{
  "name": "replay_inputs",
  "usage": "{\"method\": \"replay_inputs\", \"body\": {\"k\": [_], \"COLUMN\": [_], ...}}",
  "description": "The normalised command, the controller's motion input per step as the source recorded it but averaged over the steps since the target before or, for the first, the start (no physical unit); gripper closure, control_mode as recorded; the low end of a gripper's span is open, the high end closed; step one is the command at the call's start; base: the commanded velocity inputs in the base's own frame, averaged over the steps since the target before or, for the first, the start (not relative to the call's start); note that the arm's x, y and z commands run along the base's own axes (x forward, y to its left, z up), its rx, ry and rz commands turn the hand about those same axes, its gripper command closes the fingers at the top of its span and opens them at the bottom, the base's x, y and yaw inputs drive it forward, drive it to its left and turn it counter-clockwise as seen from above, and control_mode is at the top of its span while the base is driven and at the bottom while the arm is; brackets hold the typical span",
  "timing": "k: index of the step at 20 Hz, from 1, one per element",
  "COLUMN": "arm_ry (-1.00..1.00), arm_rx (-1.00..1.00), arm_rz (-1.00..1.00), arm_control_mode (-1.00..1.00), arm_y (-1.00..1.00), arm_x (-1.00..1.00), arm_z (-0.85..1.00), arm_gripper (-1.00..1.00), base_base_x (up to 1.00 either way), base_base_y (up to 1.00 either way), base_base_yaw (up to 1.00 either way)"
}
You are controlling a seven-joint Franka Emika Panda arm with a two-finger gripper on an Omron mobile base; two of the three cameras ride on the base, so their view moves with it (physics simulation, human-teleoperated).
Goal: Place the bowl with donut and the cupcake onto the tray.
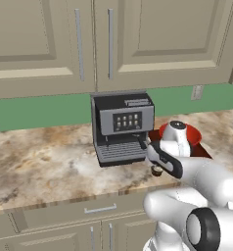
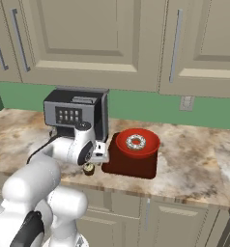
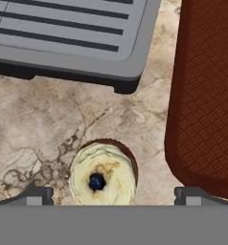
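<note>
The bright red bowl (image 2: 136,143) rests on the dark red tray (image 2: 131,166), with the white-iced donut (image 2: 136,142) inside it. In the left base view my arm hides part of the bowl (image 1: 192,133) and most of the tray (image 1: 202,149). The tiny cupcake (image 3: 102,178) stands on the counter just left of the tray (image 3: 207,95), in front of the coffee machine. My gripper (image 3: 114,195) hangs open right above the cupcake (image 2: 89,169), one fingertip on each side and neither touching it. From the left, my gripper (image 1: 155,165) is just over the cupcake (image 1: 157,171).
The grey coffee machine (image 1: 122,127) stands against the green wall, and its drip tray (image 3: 73,33) lies close behind the cupcake. Marbled counter (image 2: 199,159) stretches right of the tray, with its front edge near the cupcake. Cabinets hang overhead.
</note>
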Motion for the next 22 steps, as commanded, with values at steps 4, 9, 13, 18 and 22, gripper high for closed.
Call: {"method": "replay_inputs", "body": {"k": [4, 9, 13, 18, 22], "arm_ry": [-0.05, -0.06, -0.14, -0.13, -0.06], "arm_rx": [0.05, 0.01, -0.06, -0.03, 0.0], "arm_rz": [-0.03, -0.03, -0.01, -0.01, -0.01], "arm_control_mode": [-1.0, -1.0, -1.0, -1.0, -1.0], "arm_y": [0.4, 0.33, 0.01, 0.0, 0.06], "arm_x": [-0.27, -0.16, -0.1, -0.19, -0.54], "arm_z": [-0.32, -0.41, -0.73, -0.93, -0.84], "arm_gripper": [-1.0, -1.0, -1.0, -1.0, -1.0], "base_base_x": [0.0, 0.0, 0.0, 0.0, 0.0], "base_base_y": [0.0, 0.0, 0.0, 0.0, 0.0], "base_base_yaw": [0.0, 0.0, 0.0, 0.0, 0.0]}}
